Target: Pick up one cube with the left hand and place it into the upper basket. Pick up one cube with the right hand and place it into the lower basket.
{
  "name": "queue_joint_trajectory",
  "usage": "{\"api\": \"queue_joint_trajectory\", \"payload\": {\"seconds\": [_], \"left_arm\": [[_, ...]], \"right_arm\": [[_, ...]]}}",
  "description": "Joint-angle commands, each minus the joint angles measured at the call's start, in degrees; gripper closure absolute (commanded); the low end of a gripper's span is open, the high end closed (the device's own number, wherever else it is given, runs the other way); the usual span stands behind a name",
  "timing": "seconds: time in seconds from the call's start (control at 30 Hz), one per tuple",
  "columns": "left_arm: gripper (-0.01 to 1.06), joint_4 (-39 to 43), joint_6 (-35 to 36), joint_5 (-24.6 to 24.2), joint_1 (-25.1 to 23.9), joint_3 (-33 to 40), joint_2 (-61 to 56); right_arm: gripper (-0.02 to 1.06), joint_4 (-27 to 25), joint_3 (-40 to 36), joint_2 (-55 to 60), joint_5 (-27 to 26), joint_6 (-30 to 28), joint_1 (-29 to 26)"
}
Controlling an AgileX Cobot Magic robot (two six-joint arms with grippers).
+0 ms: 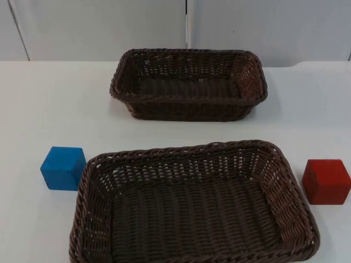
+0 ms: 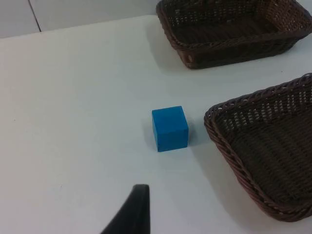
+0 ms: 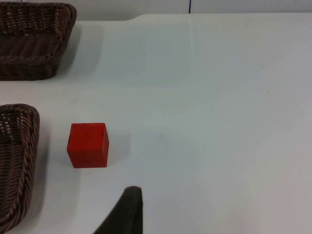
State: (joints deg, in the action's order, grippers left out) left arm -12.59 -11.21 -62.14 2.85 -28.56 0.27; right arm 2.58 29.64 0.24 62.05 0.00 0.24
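Observation:
A blue cube (image 1: 63,167) rests on the white table just left of the lower basket (image 1: 181,149). A red cube (image 1: 326,181) sits to that basket's right. The upper basket (image 1: 189,99) stands farther back, and both brown wicker baskets hold nothing. My left gripper (image 2: 131,214) hovers above the table a short way from the blue cube (image 2: 169,128), not touching it. My right gripper (image 3: 127,212) hangs likewise a short way from the red cube (image 3: 88,145), apart from it.
The grey partition wall (image 1: 109,27) closes the table behind the upper basket. Bare white table (image 1: 44,104) lies on either side of the baskets. The lower basket's rim (image 2: 219,141) runs close beside the blue cube.

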Motion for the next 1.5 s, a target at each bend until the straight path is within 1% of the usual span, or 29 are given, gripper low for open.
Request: {"api": "queue_joint_trajectory", "payload": {"seconds": [0.0,0.23,1.47], "left_arm": [[0.0,1.03,1.65,0.29,-0.17,0.24,-0.27],[0.0,1.58,2.7,0.41,-0.17,0.24,-0.27],[0.0,1.44,2.73,0.15,-0.17,0.14,0.17]], "right_arm": [[-0.01,0.34,-0.08,-0.24,-0.26,0.0,-0.24],[-0.01,0.34,-0.08,-0.24,-0.26,0.0,-0.24],[-0.01,0.34,-0.08,-0.24,-0.26,0.0,-0.24]]}}
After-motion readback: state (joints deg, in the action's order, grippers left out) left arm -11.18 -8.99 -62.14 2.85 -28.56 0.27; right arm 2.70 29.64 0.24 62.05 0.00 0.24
